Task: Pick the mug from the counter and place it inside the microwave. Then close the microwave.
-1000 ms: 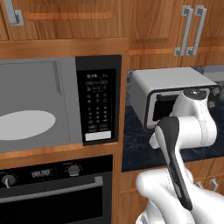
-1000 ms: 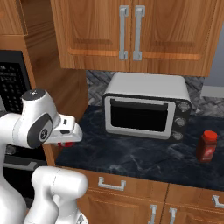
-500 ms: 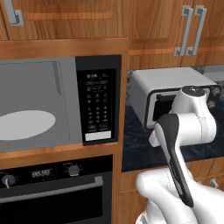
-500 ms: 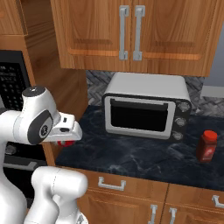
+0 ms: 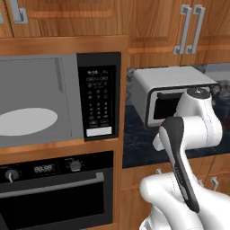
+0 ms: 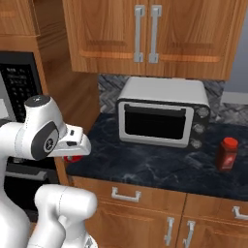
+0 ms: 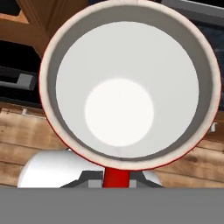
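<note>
The mug (image 7: 131, 87) sits right up against the hand camera, its white interior and red rim taking up most of the hand view, with its red handle pointing toward the bottom edge of that picture. In the right base view a sliver of red shows under the end effector (image 6: 73, 156), which hangs off the left front edge of the counter (image 6: 145, 164), just beyond the corner where the stone meets the wooden side panel. The mug is off the counter and carried at the hand; the fingertips themselves are hidden behind the cup and the wrist, so the exact grip cannot be made out, but the end effector is closed on the mug.

The microwave (image 5: 58, 101) stands open to the left of the arm, its grey cavity and white turntable (image 5: 27, 121) bare, its black keypad panel (image 5: 99, 96) along the right side of the opening. Its door is not in the frames. Below it is a black oven (image 5: 54, 188) with knobs and a grey bar handle.

On the counter, a silver toaster oven (image 6: 162, 116) stands against the back wall near the middle, its dark glass door shut. A small red jar (image 6: 226, 154) with a red lid stands well apart toward the right edge of the counter. Wooden wall cabinets (image 6: 145, 34) with grey handles hang above, and wooden base cabinets (image 6: 145, 203) run beneath the counter.
</note>
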You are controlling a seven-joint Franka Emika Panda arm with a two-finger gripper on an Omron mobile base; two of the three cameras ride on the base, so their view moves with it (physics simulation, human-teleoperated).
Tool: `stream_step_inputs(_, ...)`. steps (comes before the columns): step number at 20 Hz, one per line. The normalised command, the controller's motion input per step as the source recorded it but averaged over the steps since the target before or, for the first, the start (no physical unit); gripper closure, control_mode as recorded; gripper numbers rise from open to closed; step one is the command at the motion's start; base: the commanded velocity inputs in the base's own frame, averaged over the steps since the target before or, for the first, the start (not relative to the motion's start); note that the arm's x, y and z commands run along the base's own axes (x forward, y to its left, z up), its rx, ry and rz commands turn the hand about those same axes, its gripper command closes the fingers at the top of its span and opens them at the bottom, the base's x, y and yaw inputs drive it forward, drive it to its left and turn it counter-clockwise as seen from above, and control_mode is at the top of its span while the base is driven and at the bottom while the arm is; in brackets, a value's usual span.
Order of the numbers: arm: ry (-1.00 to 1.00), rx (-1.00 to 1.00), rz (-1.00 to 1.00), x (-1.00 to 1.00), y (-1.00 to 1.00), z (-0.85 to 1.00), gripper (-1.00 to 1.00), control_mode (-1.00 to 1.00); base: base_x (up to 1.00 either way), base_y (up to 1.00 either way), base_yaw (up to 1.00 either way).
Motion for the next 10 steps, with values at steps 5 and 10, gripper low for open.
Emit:
stream_step_inputs(5, 0.00, 0.00, 0.00, 0.00, 0.00, 0.00, 1.00, 1.00, -0.56, 0.32, 0.07)
stream_step_inputs(10, 0.00, 0.00, 0.00, 0.00, 0.00, 0.00, 1.00, 1.00, -0.69, 0.69, 0.24)
